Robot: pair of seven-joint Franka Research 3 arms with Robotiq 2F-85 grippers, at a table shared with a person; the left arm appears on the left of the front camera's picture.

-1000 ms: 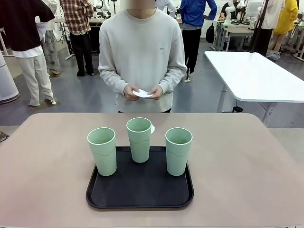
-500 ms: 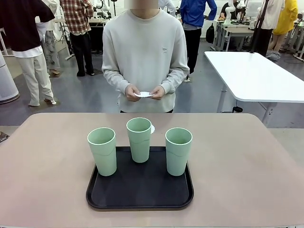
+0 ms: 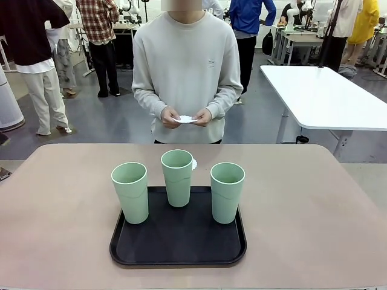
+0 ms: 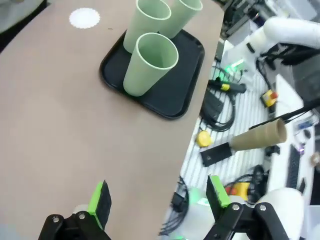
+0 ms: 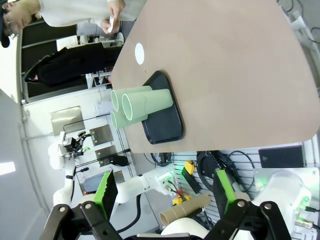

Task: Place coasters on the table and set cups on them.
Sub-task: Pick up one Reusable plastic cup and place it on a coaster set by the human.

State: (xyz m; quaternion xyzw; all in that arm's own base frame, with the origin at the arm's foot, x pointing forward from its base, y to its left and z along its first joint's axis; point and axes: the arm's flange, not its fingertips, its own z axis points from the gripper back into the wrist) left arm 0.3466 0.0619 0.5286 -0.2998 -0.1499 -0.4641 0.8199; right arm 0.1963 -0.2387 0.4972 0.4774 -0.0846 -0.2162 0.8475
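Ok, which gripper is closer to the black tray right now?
Left, it seems. The left gripper hangs open over the table's edge, the black tray close ahead. The right gripper sits open back off the table, the tray looking much smaller.

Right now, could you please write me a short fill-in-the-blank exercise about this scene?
All ___ cups stand upright on the black tray.
One coaster lies flat on the ___, beyond the tray.
Another coaster is held in the ___'s hands.
The left gripper and right gripper are both ___.
Missing words: three, table, person, open.
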